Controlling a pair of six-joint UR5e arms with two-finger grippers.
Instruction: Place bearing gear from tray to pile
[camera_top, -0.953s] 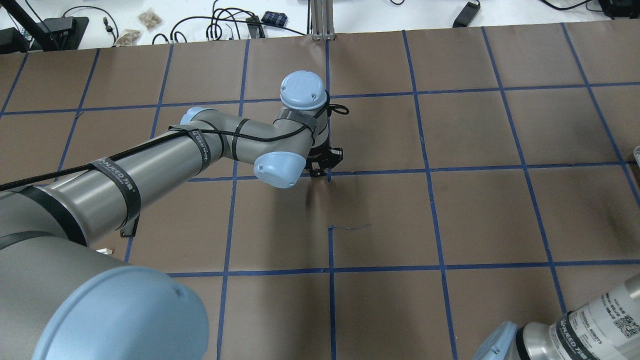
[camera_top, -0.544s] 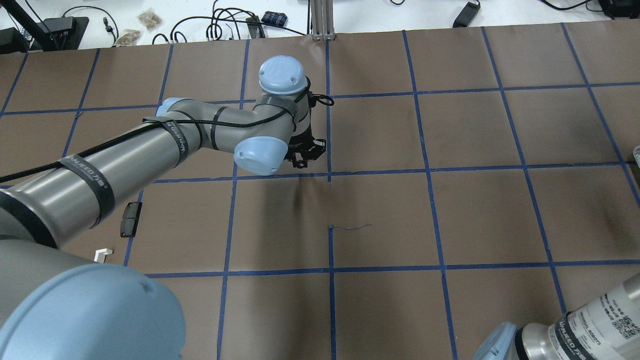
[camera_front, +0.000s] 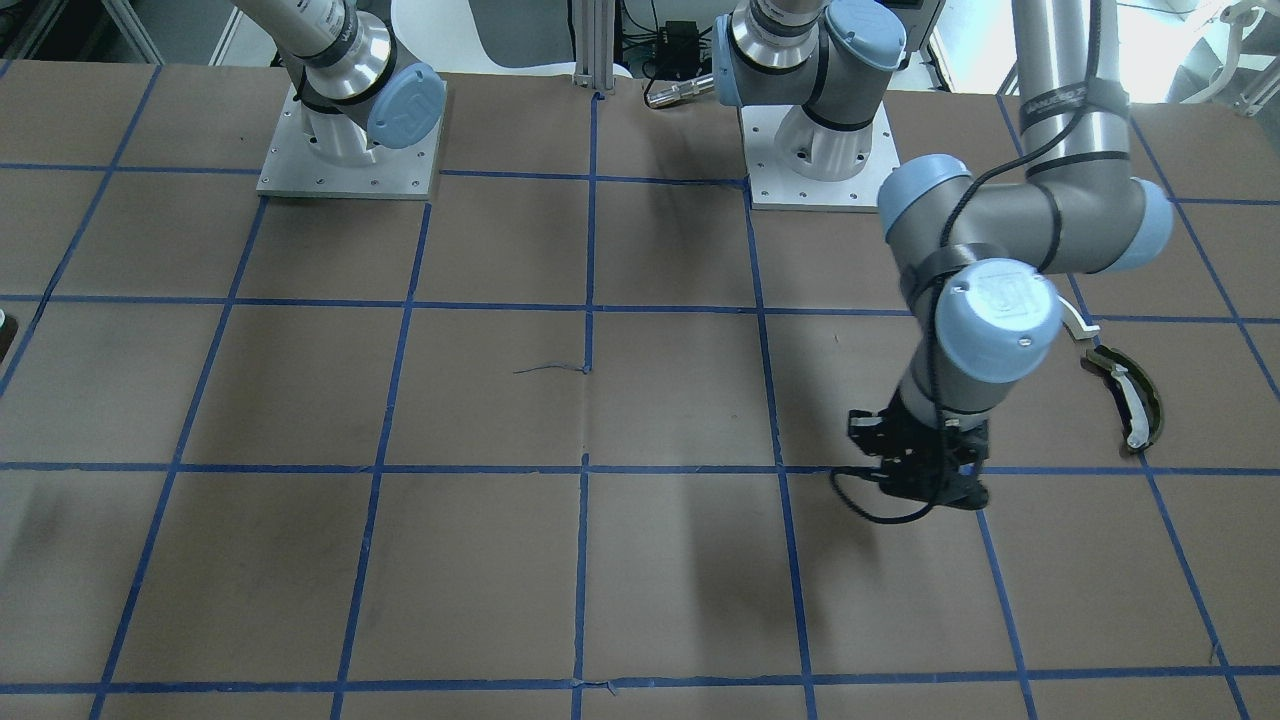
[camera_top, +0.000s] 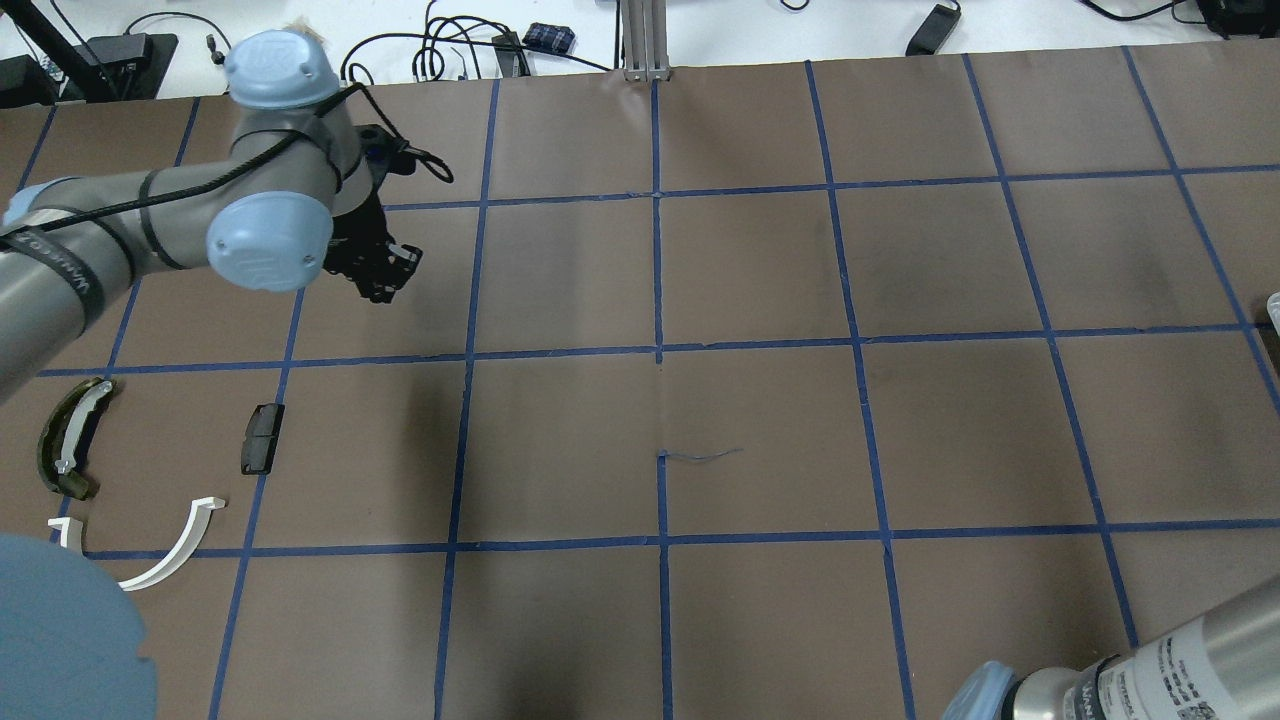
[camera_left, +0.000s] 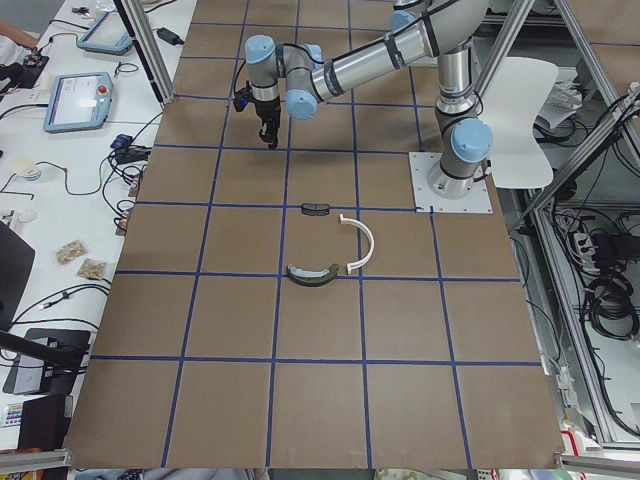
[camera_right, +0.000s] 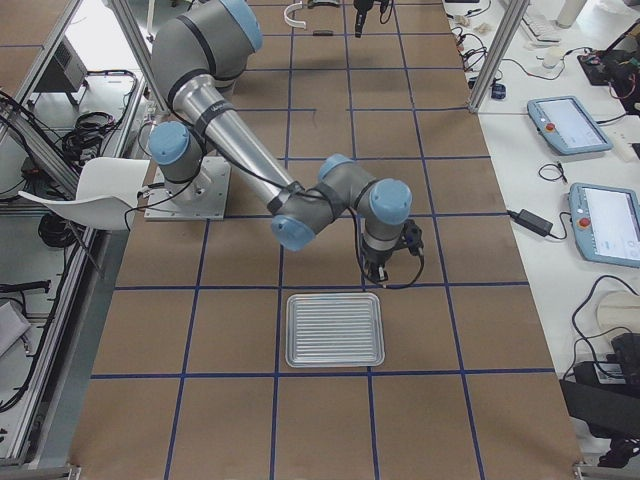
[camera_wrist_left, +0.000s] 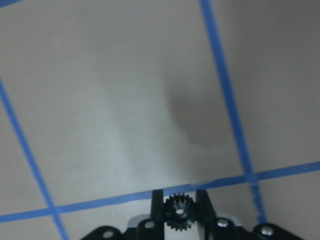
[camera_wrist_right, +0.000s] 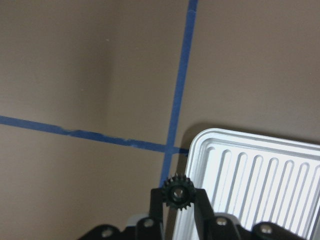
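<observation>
My left gripper (camera_top: 385, 270) is shut on a small black bearing gear (camera_wrist_left: 179, 214) and holds it above bare table, in the square beyond the pile. The pile lies on the table's left: a white half-ring arc (camera_top: 170, 560), an olive-dark curved piece with a white strip (camera_top: 68, 435) and a small black block (camera_top: 262, 437). My right gripper (camera_wrist_right: 177, 192) is shut on a second black gear (camera_wrist_right: 178, 196) just off the corner of the ribbed metal tray (camera_wrist_right: 260, 175). The tray (camera_right: 334, 328) shows no parts in it.
The table is brown paper with a blue tape grid. Cables and small items lie on the white bench beyond the far edge (camera_top: 480, 50). My right arm (camera_top: 1150, 660) enters at the bottom right. The arm bases (camera_front: 350, 150) stand at the robot's side.
My left arm has swung from the table's middle to the far left with the gear still held. That uncovered the olive piece and the white arc.
</observation>
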